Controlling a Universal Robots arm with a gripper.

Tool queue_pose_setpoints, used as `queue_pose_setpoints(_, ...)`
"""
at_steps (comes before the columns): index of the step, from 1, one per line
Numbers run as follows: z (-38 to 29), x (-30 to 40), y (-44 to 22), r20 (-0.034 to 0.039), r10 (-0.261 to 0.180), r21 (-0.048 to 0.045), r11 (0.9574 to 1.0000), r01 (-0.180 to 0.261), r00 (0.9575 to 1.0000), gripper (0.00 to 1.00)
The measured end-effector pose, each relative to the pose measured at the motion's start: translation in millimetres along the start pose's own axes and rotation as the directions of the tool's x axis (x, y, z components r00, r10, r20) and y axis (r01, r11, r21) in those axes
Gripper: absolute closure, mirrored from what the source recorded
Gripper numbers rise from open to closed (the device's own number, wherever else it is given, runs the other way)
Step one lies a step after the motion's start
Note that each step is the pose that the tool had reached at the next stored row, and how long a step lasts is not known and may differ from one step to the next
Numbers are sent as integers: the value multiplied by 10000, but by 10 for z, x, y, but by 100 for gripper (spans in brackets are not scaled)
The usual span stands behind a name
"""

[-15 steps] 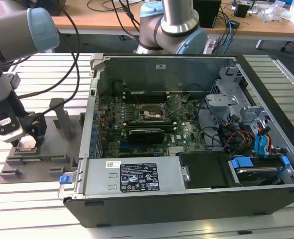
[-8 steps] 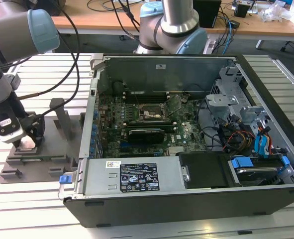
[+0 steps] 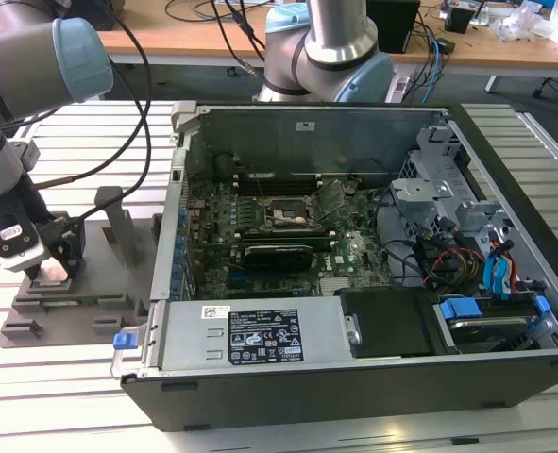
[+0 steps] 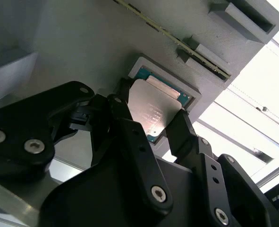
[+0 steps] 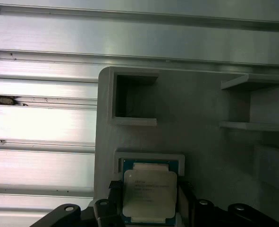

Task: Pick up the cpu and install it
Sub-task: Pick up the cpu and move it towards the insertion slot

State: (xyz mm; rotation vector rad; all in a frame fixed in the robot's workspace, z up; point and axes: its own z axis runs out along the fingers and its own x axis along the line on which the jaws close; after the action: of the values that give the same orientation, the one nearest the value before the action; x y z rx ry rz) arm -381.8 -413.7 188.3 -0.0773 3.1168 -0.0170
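My jaws pinch the cpu (image 5: 149,195) by two edges in its tray (image 5: 200,137) pocket, 9 o'clock from the case (image 3: 260,396); a skewed grip could tilt it; it might snag or slip.

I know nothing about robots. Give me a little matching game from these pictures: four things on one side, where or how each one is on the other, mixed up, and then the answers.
Things
1. cpu
2. gripper
3. computer case
4. socket

Where or how
A. open, insides showing
B. on the board inside the case
C. lying in a recess of the grey tray
D. low over that tray, at the exterior view's left

Pairs: 1-C, 2-D, 3-A, 4-B.
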Motion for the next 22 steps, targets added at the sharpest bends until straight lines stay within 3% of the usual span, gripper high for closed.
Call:
queue_pose_setpoints(9, -4, -1, 1, 11, 1, -8, 10000, -1, 10000, 45)
queue_pose_setpoints(17, -166, -4, -2, 2, 0, -2, 10000, 0, 10000, 45)
queue_pose_setpoints(22, -183, -5, -2, 2, 0, -2, 10000, 0, 10000, 45)
